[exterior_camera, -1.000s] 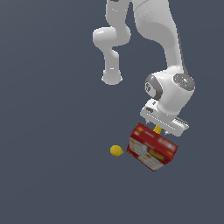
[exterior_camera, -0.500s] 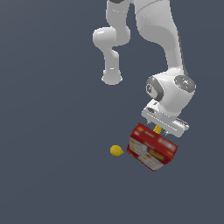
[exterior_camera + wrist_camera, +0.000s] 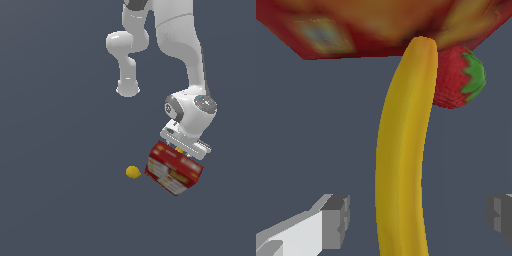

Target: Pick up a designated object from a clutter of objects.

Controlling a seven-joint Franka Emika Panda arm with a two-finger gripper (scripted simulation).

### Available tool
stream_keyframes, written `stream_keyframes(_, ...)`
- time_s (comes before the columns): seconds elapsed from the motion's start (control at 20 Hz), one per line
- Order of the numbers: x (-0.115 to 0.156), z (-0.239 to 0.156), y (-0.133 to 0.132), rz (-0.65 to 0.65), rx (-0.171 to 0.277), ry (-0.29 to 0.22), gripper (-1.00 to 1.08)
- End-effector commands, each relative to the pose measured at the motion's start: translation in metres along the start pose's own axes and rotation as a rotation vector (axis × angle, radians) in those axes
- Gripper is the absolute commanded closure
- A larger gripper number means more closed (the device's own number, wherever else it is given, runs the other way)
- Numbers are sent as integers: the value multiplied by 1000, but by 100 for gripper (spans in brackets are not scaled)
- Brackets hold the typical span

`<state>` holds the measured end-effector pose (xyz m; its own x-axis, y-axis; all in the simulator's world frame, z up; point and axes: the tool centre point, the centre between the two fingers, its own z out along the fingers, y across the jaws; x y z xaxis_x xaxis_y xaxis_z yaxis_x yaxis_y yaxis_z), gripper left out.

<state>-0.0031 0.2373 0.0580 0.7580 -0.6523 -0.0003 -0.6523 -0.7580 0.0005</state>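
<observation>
The yellow banana [image 3: 403,150] lies lengthwise between my open fingers in the wrist view, one fingertip [image 3: 336,220] on one side and the other [image 3: 501,212] on the opposite side, neither touching it. My gripper [image 3: 418,217] is open around it. The banana's far end meets the red cracker box [image 3: 381,25], with the strawberry [image 3: 458,77] beside it. In the exterior view only a bit of banana [image 3: 178,149] shows between my hand [image 3: 185,142] and the cracker box [image 3: 173,168]. The lemon [image 3: 132,172] lies to the exterior view's left of the box.
The arm's base [image 3: 128,89] stands behind the clutter in the exterior view. A plain dark grey floor [image 3: 60,150] surrounds the objects.
</observation>
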Motion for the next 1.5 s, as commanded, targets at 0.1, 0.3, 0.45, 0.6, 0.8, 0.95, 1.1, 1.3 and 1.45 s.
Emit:
stream_keyframes(0.1,0,15,0,1,0,0,-92)
stream_keyframes(0.3,0,17,-1,1,0,0,108)
stream_keyframes(0.45,0,17,-1,1,0,0,108)
stream_keyframes(0.6,0,17,-1,1,0,0,108)
stream_keyframes(0.8,0,16,-2,-1,3,1,108)
stream_keyframes(0.95,0,13,-1,-1,3,1,108)
stream_keyframes(1.1,3,6,0,-1,3,1,108)
stream_keyframes(1.3,9,-11,5,-1,3,1,108)
stream_keyframes(1.45,15,-31,10,-1,3,1,108)
